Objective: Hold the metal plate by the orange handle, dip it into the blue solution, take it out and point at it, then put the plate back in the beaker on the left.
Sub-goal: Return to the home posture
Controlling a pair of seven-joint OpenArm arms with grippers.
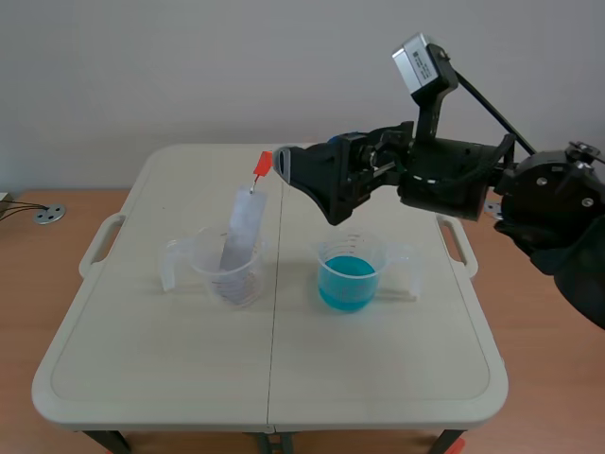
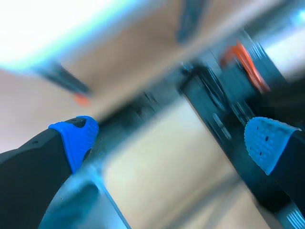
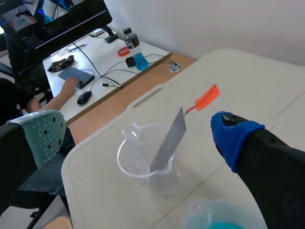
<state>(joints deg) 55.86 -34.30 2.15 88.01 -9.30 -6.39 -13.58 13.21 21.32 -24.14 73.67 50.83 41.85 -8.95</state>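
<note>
1. Orange handle [image 1: 262, 166] tops the metal plate [image 1: 242, 227], which leans tilted inside the left beaker [image 1: 227, 274], not yet dipped.
2. We see the right gripper [image 1: 306, 191] spread wide above that beaker's right side, near the handle but apart from it. The left gripper [image 2: 170, 139] is also spread, its surroundings blurred.
3. Blue solution [image 1: 346, 281] stands just right of the left beaker.
4. We judge the grasp to be still ahead: next, the fingers must straddle the handle and close.
</note>
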